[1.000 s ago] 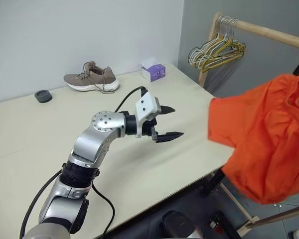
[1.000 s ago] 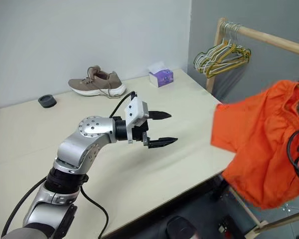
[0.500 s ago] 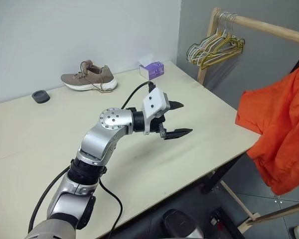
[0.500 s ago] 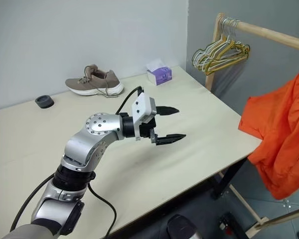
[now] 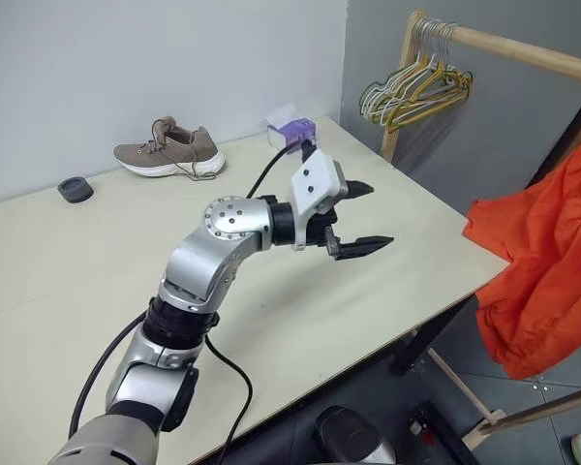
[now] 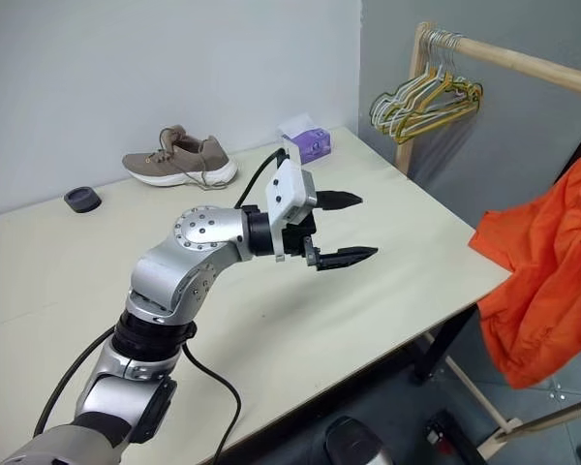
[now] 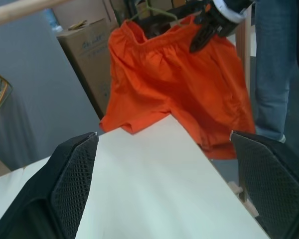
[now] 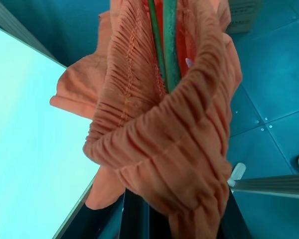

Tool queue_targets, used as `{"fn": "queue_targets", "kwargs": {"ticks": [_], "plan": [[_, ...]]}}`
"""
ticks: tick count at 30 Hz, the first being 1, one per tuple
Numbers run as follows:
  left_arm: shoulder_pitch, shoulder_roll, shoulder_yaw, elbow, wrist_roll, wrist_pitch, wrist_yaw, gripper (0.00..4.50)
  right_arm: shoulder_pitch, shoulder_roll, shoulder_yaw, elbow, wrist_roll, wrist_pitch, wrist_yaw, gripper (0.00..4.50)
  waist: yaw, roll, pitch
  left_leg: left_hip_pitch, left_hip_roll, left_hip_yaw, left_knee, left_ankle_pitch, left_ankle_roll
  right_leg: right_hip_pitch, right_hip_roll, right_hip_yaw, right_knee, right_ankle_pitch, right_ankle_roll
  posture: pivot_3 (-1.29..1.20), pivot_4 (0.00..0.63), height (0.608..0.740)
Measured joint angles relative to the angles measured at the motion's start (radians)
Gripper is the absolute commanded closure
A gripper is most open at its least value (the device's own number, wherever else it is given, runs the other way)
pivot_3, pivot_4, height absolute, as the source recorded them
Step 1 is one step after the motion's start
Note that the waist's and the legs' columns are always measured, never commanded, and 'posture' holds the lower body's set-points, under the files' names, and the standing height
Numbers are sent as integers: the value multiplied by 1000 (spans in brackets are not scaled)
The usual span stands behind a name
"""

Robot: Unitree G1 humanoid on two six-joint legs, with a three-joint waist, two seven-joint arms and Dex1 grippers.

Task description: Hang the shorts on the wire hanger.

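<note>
The robot's left arm (image 5: 198,281) is built of rounded, brushed-silver metal segments joined by black collars, with a round silver elbow cap ringed by small dark screws. A thin black cable (image 5: 228,373) loops loosely beside the lower segments, and another arcs over the wrist. At the wrist sits a boxy white housing (image 5: 315,184), from which the left gripper (image 5: 361,215) extends two tapered black fingers (image 7: 72,181) with cross-hatched, textured inner pads.

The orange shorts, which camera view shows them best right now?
The left wrist view: the shorts appear whole, waistband up, hanging past the table edge. The right wrist view gives a close look at the gathered waistband with the wire hanger running through it. The two eye views cut them off at the right edge.
</note>
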Motion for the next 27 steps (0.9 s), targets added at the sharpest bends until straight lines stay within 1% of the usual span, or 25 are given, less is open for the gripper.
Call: {"fn": "queue_targets", "kwargs": {"ticks": [1, 4, 6, 7, 8, 11, 15, 20, 24, 27], "plan": [[-5, -3, 0, 1, -3, 7, 1, 8, -2, 4, -3, 0, 0, 0, -1, 4500, 0, 0, 0, 0, 0, 0, 0, 0, 0, 0, 0, 0, 0, 0, 0, -515, 41, 740], [-19, -17, 0, 3, -15, 23, 3, 0, -14, 27, -29, -3, 0, 0, -17, 3732, 0, 0, 0, 0, 0, 1, 0, 0, 0, 0, 0, 1, 0, 0, 0, -516, 38, 740], [-21, -23, 0, 3, -24, 31, 3, 0, -28, 39, -42, -8, 0, 0, -23, 3112, 0, 0, 0, 0, 0, 1, 0, 0, 0, 0, 0, 1, 0, 0, 0, -517, 35, 740], [-22, -27, 0, 3, -29, 38, 4, 0, -35, 45, -56, -17, 0, 0, -30, 2711, 0, 0, 0, 0, 0, 1, 0, 0, 0, 0, 0, 1, 0, 0, 0, -517, 35, 740], [-24, -30, 0, 3, -33, 46, 6, 0, -37, 48, -66, -24, 1, 0, -35, 2443, 0, 1, 0, 0, 0, 1, 0, 0, 0, 0, 0, 1, 0, 0, 0, -518, 32, 740], [-26, -37, 0, 3, -43, 59, 13, 0, -37, 60, -95, -62, 14, 0, -39, 1455, 0, 0, 0, 0, 0, 1, 0, 0, 0, 0, 0, 1, 0, 0, 1, -507, 26, 740], [-26, -36, 0, 2, -51, 76, 15, 0, -59, 61, -129, -94, 26, 0, -64, 86, 0, 1, -1, 0, 0, 1, 0, 0, 0, 0, 0, 1, 0, 0, 1, -503, 20, 740], [-26, -33, 0, 0, -64, 90, 14, 0, -118, 61, -169, -130, -5, 0, -119, 37, -1, 2, -1, 0, 0, 1, 0, 0, 0, -1, 0, 2, 0, 0, 1, -505, 9, 740], [-26, -33, 0, -1, -76, 95, 12, 0, -221, 76, -203, -171, -16, 0, -158, 37, -2, 4, -3, 0, 0, 1, 0, 0, 0, -1, 0, 1, 0, 0, 1, -509, 2, 740], [-26, -25, 0, -1, -78, 95, 8, 0, -230, 77, -202, -206, -34, -2, -170, 37, -1, 5, -3, 0, 0, 1, 0, 0, 0, -1, 0, 2, 0, 0, 1, -512, 0, 740]]}}
